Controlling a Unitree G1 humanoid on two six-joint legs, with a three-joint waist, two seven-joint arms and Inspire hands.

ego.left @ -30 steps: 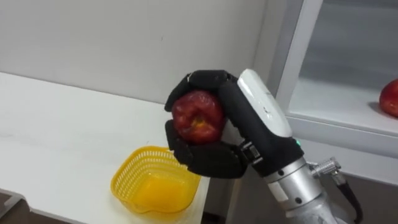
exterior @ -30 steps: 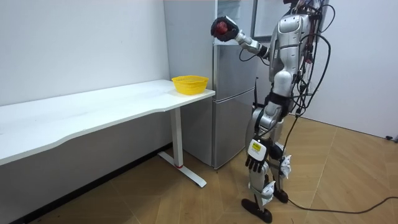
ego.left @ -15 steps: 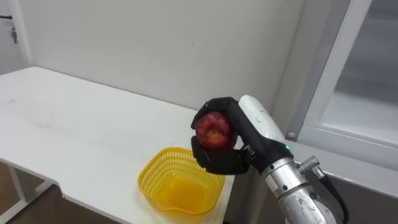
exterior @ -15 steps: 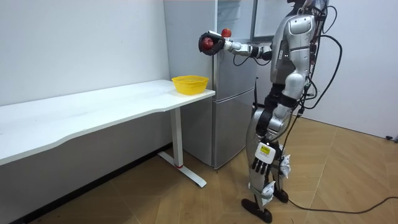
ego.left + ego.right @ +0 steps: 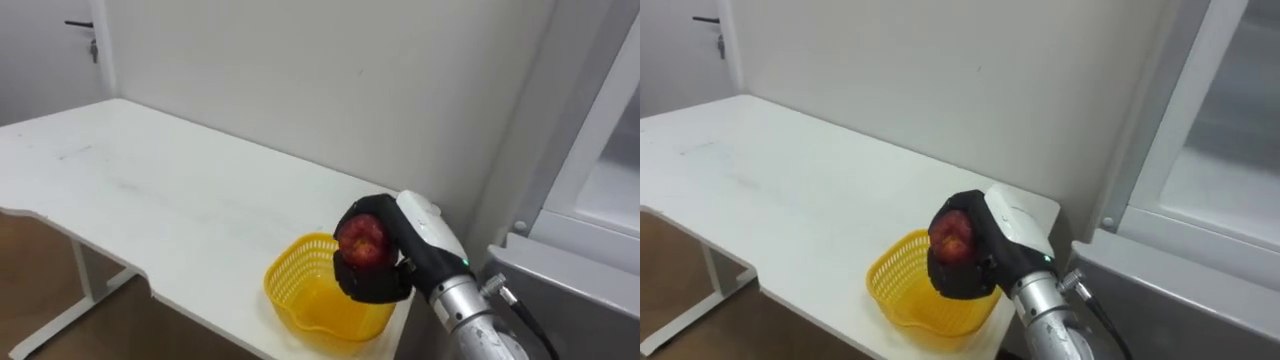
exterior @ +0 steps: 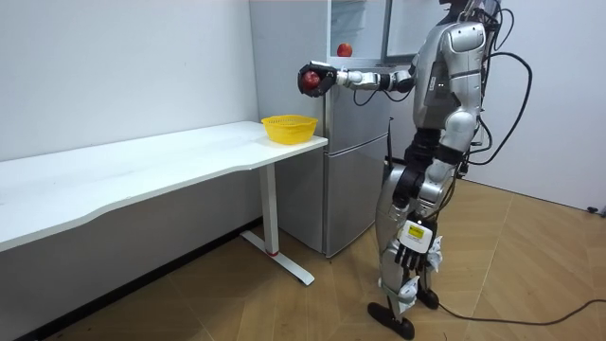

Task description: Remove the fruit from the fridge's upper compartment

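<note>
One round red apple (image 5: 363, 240) is clamped in the curled fingers of your right hand (image 5: 375, 285), raised over the right rim of the yellow plastic mesh basket (image 5: 295, 288) on the white worktop (image 5: 150, 190); carry it left to centre, lower close, then loosen, left hand (image 6: 407, 254) hanging idle.

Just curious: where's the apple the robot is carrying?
The apple is gripped in the right hand, in the air over the yellow basket at the table's end by the fridge.

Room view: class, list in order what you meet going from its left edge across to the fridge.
White table → yellow basket → red apple held in the right hand → second apple inside the fridge.
</note>
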